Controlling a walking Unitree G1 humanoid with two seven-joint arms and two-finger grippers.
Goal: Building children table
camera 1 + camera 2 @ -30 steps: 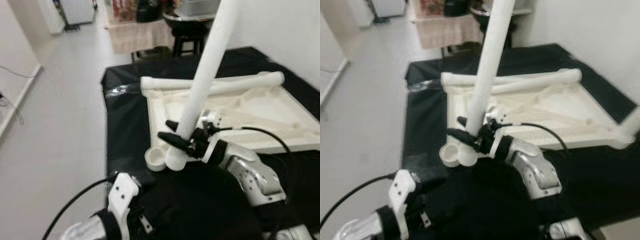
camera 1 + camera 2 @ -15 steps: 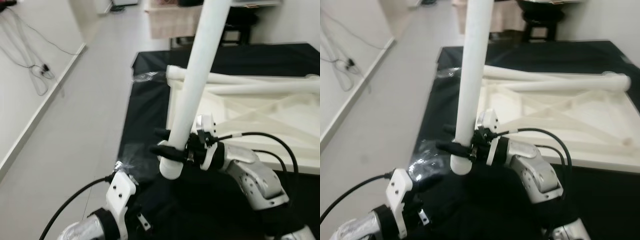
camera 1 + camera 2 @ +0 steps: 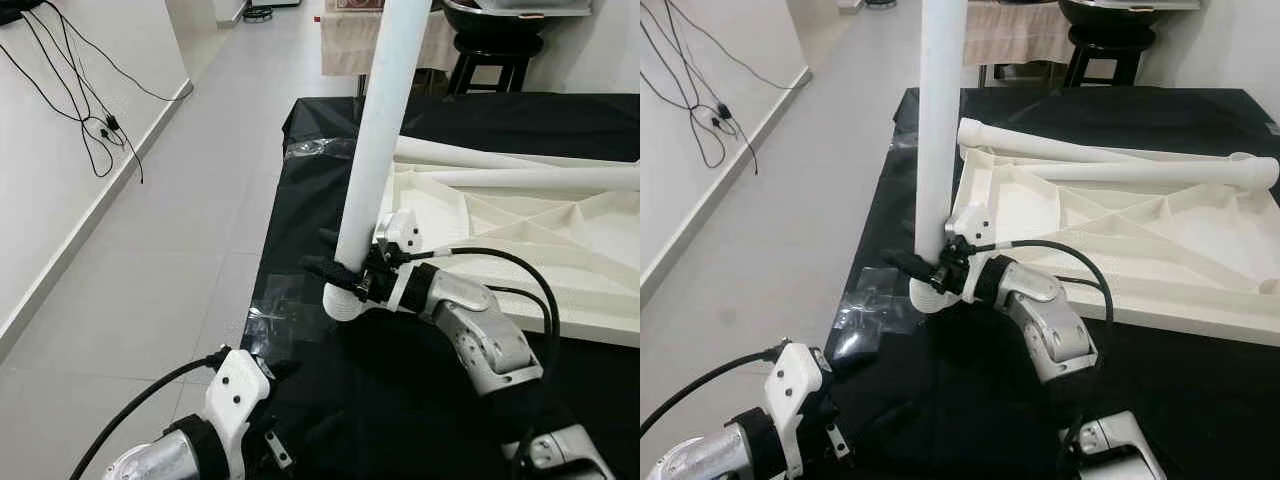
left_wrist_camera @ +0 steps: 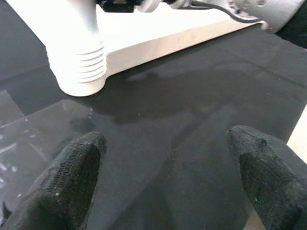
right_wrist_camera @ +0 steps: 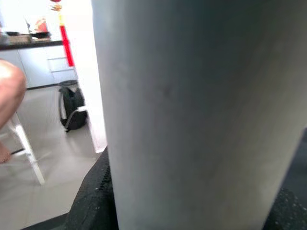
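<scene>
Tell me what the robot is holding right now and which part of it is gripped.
The right pincer holds the white table leg upright, gripping it near its lower end, just above the ribbed tip. The left pincer is open and holds nothing.

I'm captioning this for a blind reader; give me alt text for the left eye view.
The right hand grips a white table leg upright near its threaded end, beside the upturned white tabletop on a black cloth. The left hand waits low nearby.
</scene>
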